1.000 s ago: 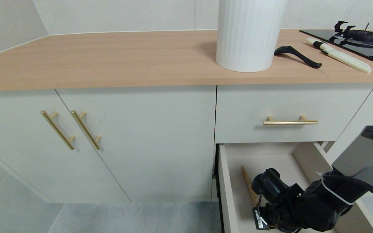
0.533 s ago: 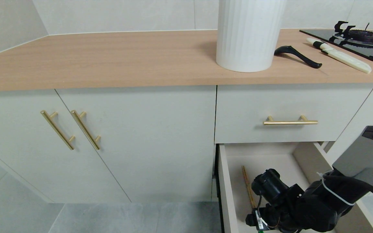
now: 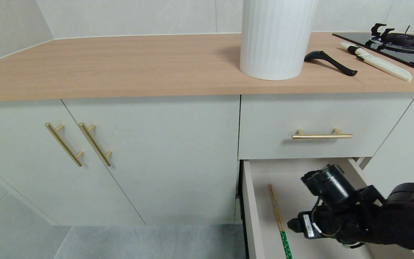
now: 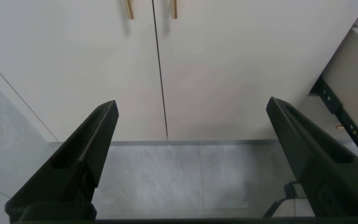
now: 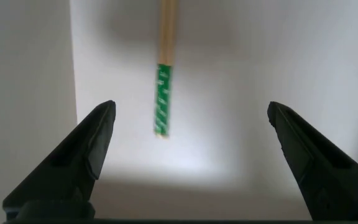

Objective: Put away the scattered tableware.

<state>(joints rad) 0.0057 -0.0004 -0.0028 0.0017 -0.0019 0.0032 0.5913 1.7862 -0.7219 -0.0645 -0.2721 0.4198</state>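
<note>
My right arm matte black, cylinder on its wrist, thin looped cables, white barcode sticker, left pincer and right pincer black wedges.

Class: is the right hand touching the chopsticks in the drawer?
Apart. Right wrist view shows chopsticks lying on the drawer floor, clear of the open right hand.

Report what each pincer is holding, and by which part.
Nothing is held. Both the right pincer, over the chopsticks in the drawer, and the left pincer are open and empty.
</note>
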